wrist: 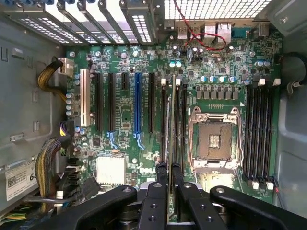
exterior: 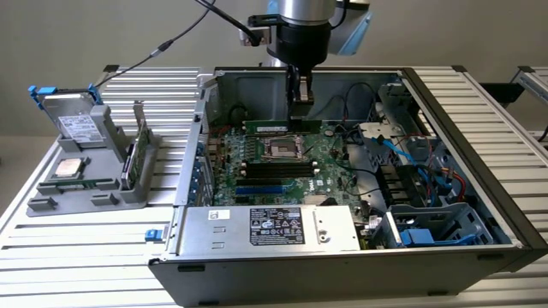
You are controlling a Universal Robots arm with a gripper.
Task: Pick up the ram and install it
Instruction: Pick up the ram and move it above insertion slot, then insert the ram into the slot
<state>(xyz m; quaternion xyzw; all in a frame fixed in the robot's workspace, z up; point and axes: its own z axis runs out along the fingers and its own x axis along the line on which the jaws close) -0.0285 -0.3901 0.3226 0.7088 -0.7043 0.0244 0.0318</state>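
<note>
We see the ram (exterior: 272, 126) as a long, thin green stick with a small pale label on its face. It stands on its long edge inside the open case (exterior: 505, 192), just on the far side of the socket (exterior: 281, 149) in the exterior view. The claw (exterior: 299, 117) reaches straight down onto it and is closed to a narrow gap on the ram, one finger on each flat face, somewhat toward the exterior view's right of the stick's middle. From the wrist we look along the ram (wrist: 171, 120) edge-on: a pale sliver running away from the claw (wrist: 169, 168), lined up over the black slots (wrist: 183, 120) beside the socket (wrist: 213, 139). Whether its lower edge sits in a slot we cannot tell. The case stands on a ribbed tabletop (exterior: 86, 256)
</note>
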